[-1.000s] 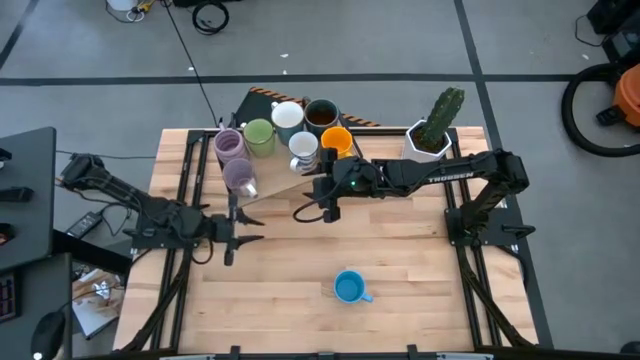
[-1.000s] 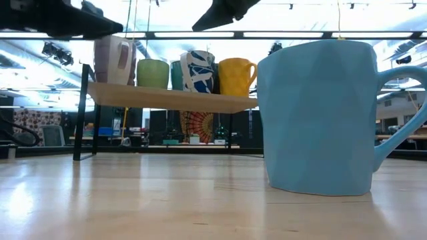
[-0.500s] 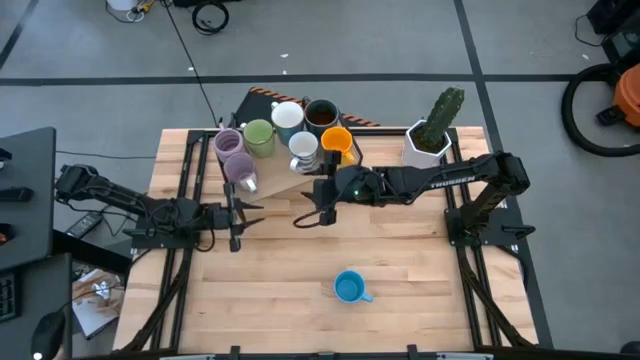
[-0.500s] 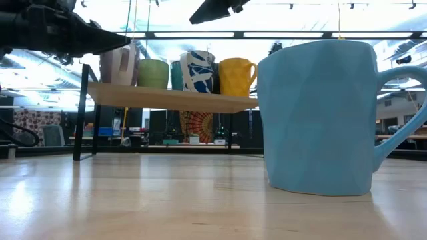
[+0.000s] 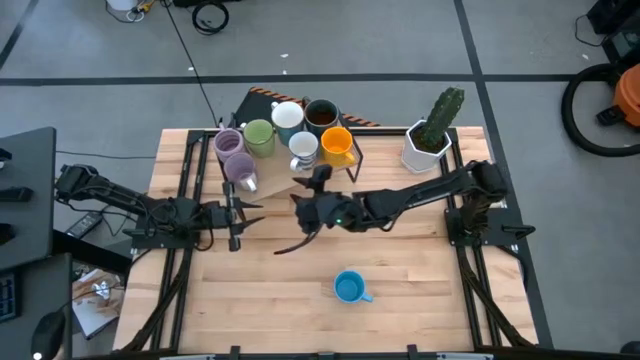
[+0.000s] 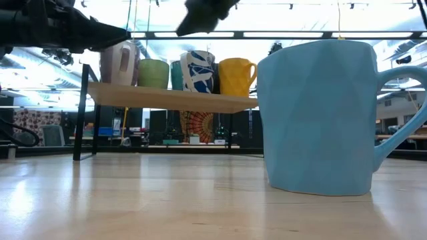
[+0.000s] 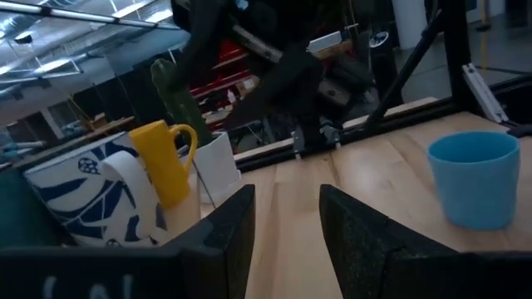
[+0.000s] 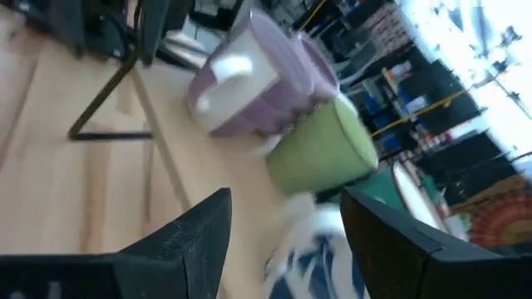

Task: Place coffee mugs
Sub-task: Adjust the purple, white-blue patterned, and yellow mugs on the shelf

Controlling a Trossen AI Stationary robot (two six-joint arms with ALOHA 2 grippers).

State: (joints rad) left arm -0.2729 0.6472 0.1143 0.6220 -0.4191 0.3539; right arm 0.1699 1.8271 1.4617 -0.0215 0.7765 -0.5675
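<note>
Sitting alone on the front half of the table (image 5: 250, 300), the blue mug (image 5: 348, 288) stands upright on the bare wood with its handle toward the right arm's side, well apart from everything else; at table height it fills the right of my level view (image 6: 320, 117). I count the other seven mugs clustered on the raised wooden shelf (image 5: 285, 180) at the back: two purple mugs (image 5: 233, 157) at its left end, the green mug (image 5: 259, 135) just behind them, a teal mug with a white inside and a white mug with a blue pattern in the middle, the dark brown mug (image 5: 321, 114) at the rear and the orange mug (image 5: 337, 143) at the right end. My right gripper (image 5: 290, 243) is stretched out high across the middle of the table, between the shelf and the blue mug, touching neither; its own camera shows its fingers (image 8: 191, 241) spread apart with nothing between them, looking toward the purple and green mugs. My left gripper (image 5: 238, 213) hangs just in front of the shelf's left end, near the purple mugs, its fingers (image 7: 233, 232) parted with a clear gap and empty. Off to the back right stands the white faceted pot with the cactus (image 5: 432, 132).
</note>
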